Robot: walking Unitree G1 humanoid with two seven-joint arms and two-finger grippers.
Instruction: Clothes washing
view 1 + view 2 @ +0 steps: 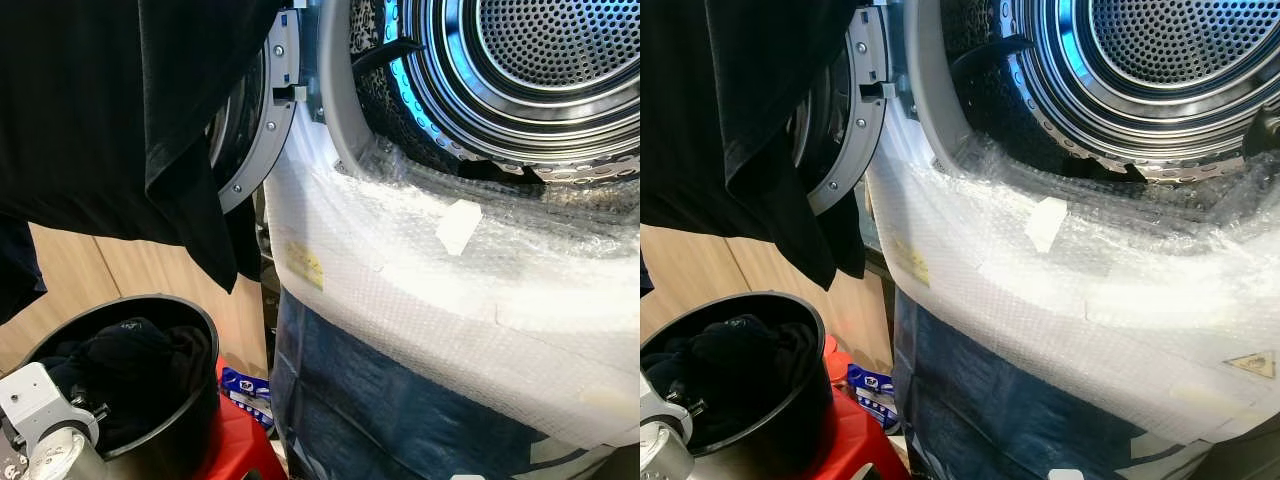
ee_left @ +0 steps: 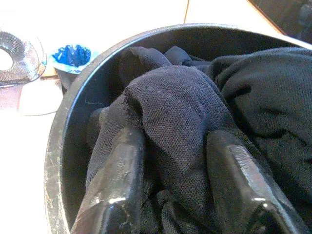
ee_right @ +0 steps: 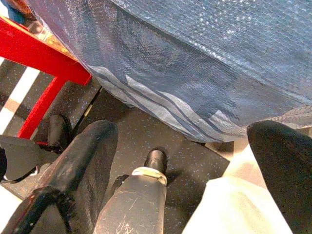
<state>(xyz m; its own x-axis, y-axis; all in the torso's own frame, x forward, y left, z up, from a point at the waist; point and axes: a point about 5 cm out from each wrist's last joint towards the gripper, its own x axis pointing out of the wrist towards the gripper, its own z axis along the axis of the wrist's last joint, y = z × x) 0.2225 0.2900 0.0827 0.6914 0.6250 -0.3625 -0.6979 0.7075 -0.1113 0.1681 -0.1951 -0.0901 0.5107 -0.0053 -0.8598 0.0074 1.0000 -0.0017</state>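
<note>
Seen from the left wrist, the left gripper (image 2: 175,180) has its glossy black fingers (image 2: 117,185) parted around a fold of dark mesh garment (image 2: 175,112), pressing into it inside the round black bucket (image 2: 63,146); whether they pinch it firmly is unclear. The right wrist view shows the right gripper (image 3: 195,161) hanging wide open and empty above the speckled floor (image 3: 161,131). From the head, the bucket sits at seven o'clock, the bubble-wrapped washer's perforated steel drum (image 1: 540,60) at one o'clock.
</note>
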